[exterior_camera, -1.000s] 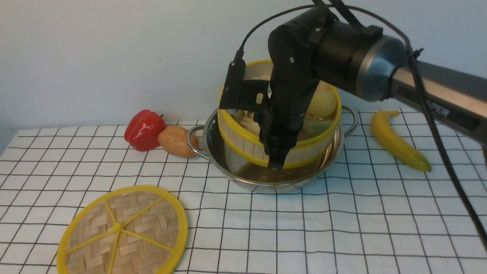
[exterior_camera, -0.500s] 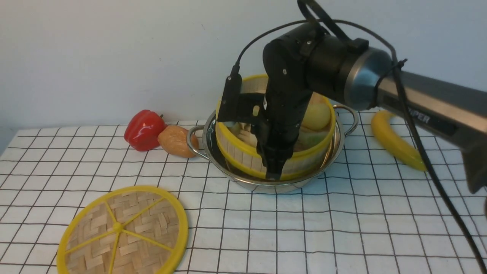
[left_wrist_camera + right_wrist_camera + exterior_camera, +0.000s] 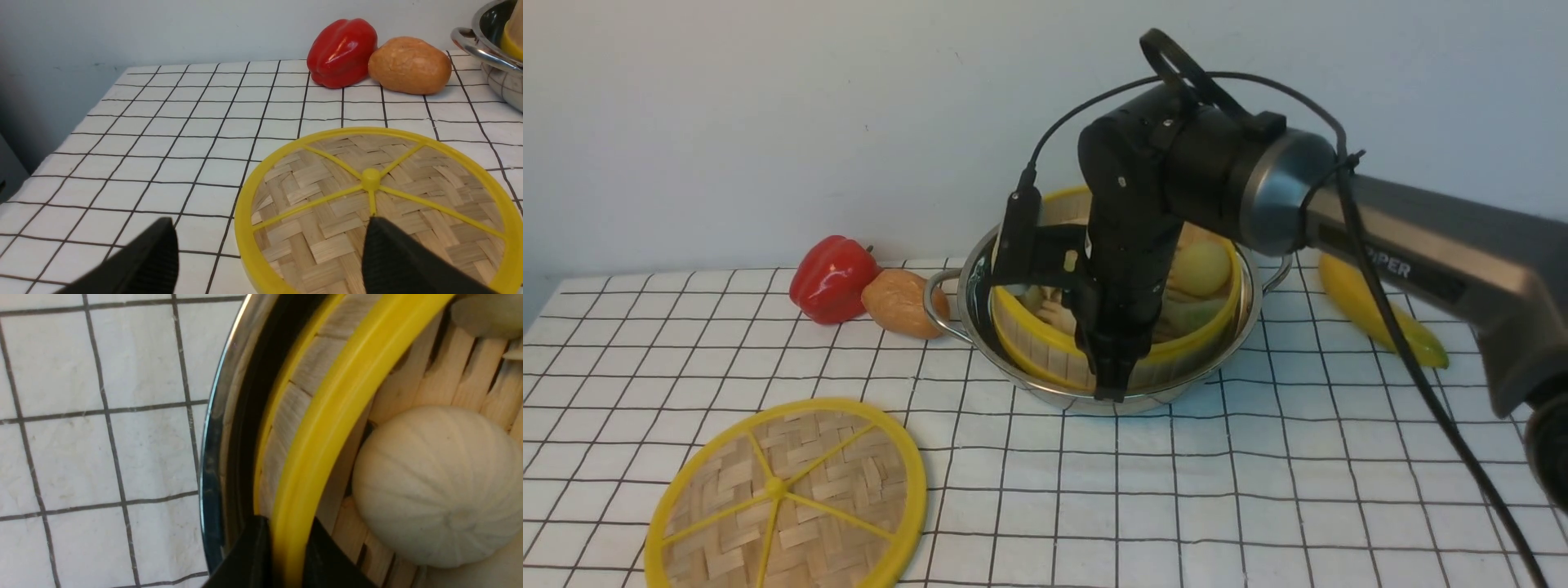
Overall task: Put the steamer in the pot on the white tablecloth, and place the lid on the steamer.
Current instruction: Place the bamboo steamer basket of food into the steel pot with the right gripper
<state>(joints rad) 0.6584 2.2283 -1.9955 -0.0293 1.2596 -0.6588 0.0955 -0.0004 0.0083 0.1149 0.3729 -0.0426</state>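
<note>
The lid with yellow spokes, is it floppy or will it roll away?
Probably stiff: the lid has a thick yellow rim and spokes bracing the weave. Likely light, being thin woven bamboo. Lying flat, it shouldn't roll.

Yellow-rimmed slatted steamer [image 3: 1045, 358] with buns sits inside steel pot [image 3: 1045, 397] on gridded white tablecloth [image 3: 1258, 490]; woven lid [image 3: 784, 494] flat, well apart.

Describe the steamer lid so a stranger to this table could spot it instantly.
On the white gridded tablecloth, find the shiny steel pot near the back wall. The lid lies flat by the near left corner, apart from it. Unlike the deep slatted steamer in the pot, it is a flat woven disc with five yellow spokes.
</note>
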